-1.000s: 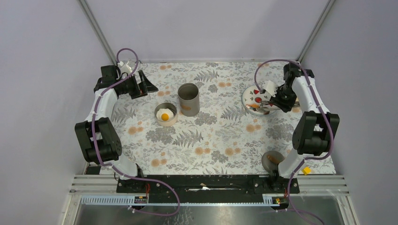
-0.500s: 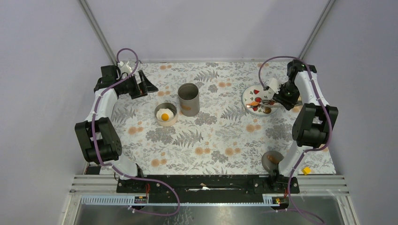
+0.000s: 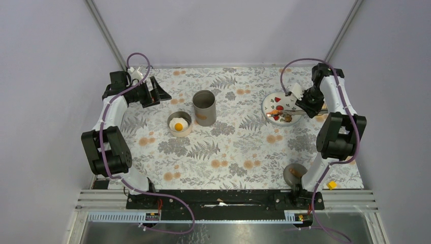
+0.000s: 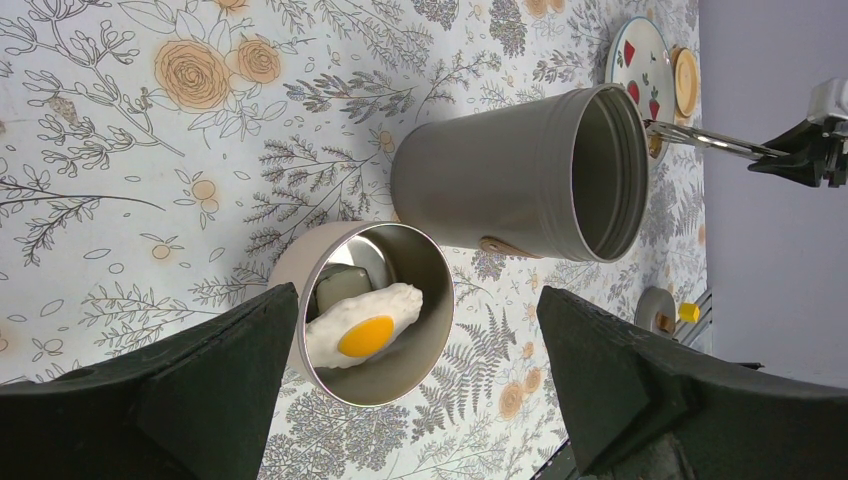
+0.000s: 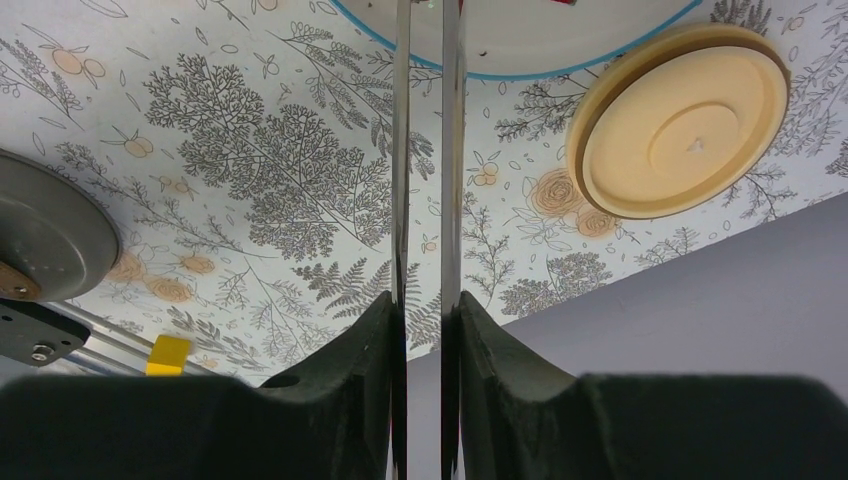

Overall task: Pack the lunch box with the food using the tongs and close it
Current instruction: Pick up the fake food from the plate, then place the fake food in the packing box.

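Observation:
My right gripper (image 3: 306, 103) is shut on the silver tongs (image 5: 402, 150); its fingers (image 5: 372, 340) press the two arms close together. The tongs (image 3: 285, 108) reach left over the white plate (image 3: 268, 103), which carries orange (image 3: 278, 99) and brown (image 3: 275, 112) food. Whether the tips pinch a piece is unclear. The fried egg (image 4: 362, 325) lies in the lunch box's low tier (image 3: 179, 123), beside its tall open canister (image 3: 204, 107). My left gripper (image 4: 415, 300) hangs open, well above and left of the tier, holding nothing.
A beige round lid (image 5: 680, 120) lies right of the plate near the wall. A grey lid (image 3: 295, 173) sits by the right arm's base, with a small yellow block (image 3: 331, 185) next to it. Grey walls close the back and sides.
The right gripper has squeezed the tongs' arms closer together and shifted slightly toward the back over the plate's right edge. The left arm has not moved.

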Action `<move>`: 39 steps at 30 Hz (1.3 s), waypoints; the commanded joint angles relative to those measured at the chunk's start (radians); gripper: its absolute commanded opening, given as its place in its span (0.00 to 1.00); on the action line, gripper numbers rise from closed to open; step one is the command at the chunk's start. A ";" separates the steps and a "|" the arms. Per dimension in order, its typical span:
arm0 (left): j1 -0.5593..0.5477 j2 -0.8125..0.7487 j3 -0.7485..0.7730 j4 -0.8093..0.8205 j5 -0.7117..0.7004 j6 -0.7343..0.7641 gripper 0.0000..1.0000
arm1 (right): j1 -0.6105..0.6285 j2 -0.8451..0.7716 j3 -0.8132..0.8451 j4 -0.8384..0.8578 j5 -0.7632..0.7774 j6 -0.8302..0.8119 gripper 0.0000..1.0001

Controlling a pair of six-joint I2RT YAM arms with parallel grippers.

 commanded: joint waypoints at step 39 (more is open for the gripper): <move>-0.001 0.000 0.015 0.032 0.032 0.000 0.99 | 0.683 0.223 0.908 -0.272 -0.238 0.373 0.17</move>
